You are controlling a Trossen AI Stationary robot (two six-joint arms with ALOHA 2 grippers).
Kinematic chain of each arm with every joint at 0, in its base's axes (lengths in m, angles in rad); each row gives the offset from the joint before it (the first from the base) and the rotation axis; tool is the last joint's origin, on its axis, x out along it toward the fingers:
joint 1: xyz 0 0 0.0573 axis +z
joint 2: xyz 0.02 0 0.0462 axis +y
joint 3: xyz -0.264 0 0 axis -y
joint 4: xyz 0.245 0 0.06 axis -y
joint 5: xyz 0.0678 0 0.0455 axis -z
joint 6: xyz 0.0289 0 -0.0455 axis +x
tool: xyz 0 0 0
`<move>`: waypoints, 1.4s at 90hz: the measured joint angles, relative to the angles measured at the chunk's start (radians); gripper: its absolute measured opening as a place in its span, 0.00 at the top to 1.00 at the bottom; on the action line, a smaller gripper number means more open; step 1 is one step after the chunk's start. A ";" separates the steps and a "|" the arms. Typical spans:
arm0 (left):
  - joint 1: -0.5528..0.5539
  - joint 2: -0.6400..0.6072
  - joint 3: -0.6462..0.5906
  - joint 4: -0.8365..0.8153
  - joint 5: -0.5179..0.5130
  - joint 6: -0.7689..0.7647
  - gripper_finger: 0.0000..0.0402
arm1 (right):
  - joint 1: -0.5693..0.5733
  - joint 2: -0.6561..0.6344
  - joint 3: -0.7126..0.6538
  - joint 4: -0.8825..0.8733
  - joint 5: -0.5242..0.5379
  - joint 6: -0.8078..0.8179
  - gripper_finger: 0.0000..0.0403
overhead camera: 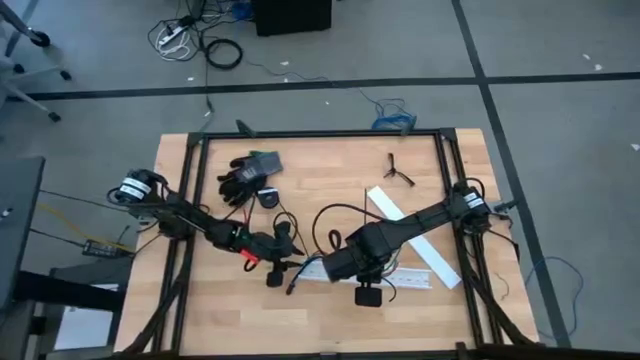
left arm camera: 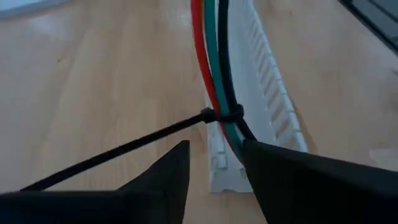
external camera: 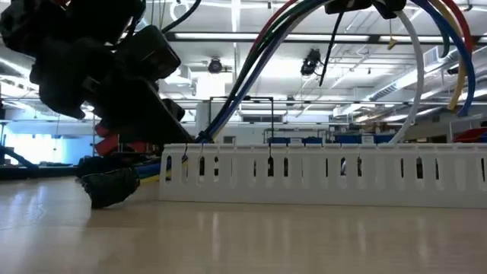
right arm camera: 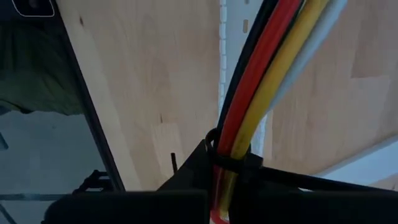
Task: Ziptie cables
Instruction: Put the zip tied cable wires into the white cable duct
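Over the white slotted channel point(left arm camera: 261, 93), the left gripper point(left arm camera: 214, 168), jaws apart, faces the ziptie point(left arm camera: 124, 149) looped round the cables point(left arm camera: 211, 56), which the right gripper point(right arm camera: 221, 180) clamps, likely steadying them for tightening.

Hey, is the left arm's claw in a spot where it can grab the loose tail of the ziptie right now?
Probably yes. The left claw is open just short of the ziptie, whose tail runs free over bare table beside one finger; nothing blocks it.
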 joint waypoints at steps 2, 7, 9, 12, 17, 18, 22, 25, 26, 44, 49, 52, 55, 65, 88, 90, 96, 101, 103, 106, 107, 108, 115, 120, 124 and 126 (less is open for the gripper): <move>0.000 0.000 0.000 -0.003 0.001 0.000 0.70 | 0.000 0.000 0.000 0.000 0.000 0.000 0.97; 0.000 0.000 0.000 -0.006 0.002 0.000 0.73 | 0.000 0.000 0.000 0.000 0.002 0.000 0.97; 0.000 0.000 0.000 -0.006 0.006 0.000 0.74 | 0.000 0.000 0.000 0.000 0.003 0.000 0.97; 0.000 0.000 0.000 -0.006 0.007 0.000 0.76 | 0.000 0.000 0.000 0.000 0.003 0.000 0.97; 0.000 0.000 0.000 -0.007 0.010 0.002 0.78 | 0.000 0.000 0.000 0.000 0.007 0.000 0.97; 0.000 0.000 0.000 -0.007 0.010 0.003 0.78 | 0.000 0.000 0.000 0.000 0.007 0.000 0.97; 0.000 0.005 0.000 -0.004 0.010 0.003 0.80 | 0.000 0.000 0.000 0.000 0.007 0.000 0.97; 0.000 0.010 0.000 -0.002 0.010 0.003 0.81 | 0.000 0.000 0.000 0.000 0.007 0.000 0.97; 0.000 0.012 0.000 0.000 0.010 0.003 0.81 | 0.000 0.000 0.000 0.000 0.008 0.000 0.97; 0.001 0.084 0.001 0.052 0.000 0.015 0.91 | 0.000 0.000 0.000 0.000 0.010 -0.001 0.97; 0.001 0.087 0.001 0.066 -0.025 0.031 0.96 | 0.001 0.000 0.000 0.000 0.010 0.000 0.97; 0.000 0.086 0.001 0.070 -0.044 0.034 0.98 | 0.001 0.000 0.000 0.000 0.010 0.000 0.97; 0.001 0.086 0.001 0.073 -0.058 0.035 0.99 | 0.004 0.000 0.000 0.000 0.010 0.000 0.97; 0.001 0.084 0.001 0.087 -0.070 0.058 0.99 | 0.007 0.000 0.000 0.000 0.011 0.001 0.97; 0.000 0.059 0.000 -0.001 -0.114 0.055 1.00 | 0.008 0.000 0.000 -0.005 0.011 0.024 0.97; 0.000 0.051 0.000 -0.018 -0.123 0.053 1.00 | 0.010 0.000 0.000 -0.007 0.012 0.025 0.97; 0.000 0.018 0.000 -0.087 -0.144 0.048 1.00 | 0.013 0.000 0.000 -0.009 0.014 0.037 0.97; 0.000 -0.014 0.000 -0.144 -0.160 0.031 1.00 | 0.013 0.000 0.000 -0.018 0.010 0.052 0.97; 0.000 -0.028 0.000 -0.165 -0.166 0.025 1.00 | 0.014 0.000 0.000 -0.023 0.009 0.060 0.97; 0.000 -0.050 -0.001 -0.194 -0.177 0.015 1.00 | 0.015 0.000 0.000 -0.029 0.007 0.068 0.97; -0.001 -0.058 -0.001 -0.204 -0.180 0.010 1.00 | 0.015 0.000 0.000 -0.031 0.007 0.072 0.97; -0.001 -0.066 -0.001 -0.213 -0.181 0.006 1.00 | 0.015 0.000 0.000 -0.032 0.006 0.075 0.97; -0.006 -0.113 -0.001 -0.255 -0.190 -0.020 1.00 | 0.015 0.000 -0.001 -0.032 -0.003 0.088 0.97; -0.013 -0.144 -0.001 -0.285 -0.191 -0.028 1.00 | 0.015 0.000 -0.001 -0.031 -0.006 0.097 0.97; -0.022 -0.166 -0.001 -0.304 -0.192 -0.032 1.00 | 0.014 0.000 -0.006 -0.030 -0.007 0.105 0.97; -0.029 -0.175 -0.001 -0.310 -0.192 -0.032 1.00 | 0.014 0.000 -0.012 -0.031 -0.011 0.106 0.97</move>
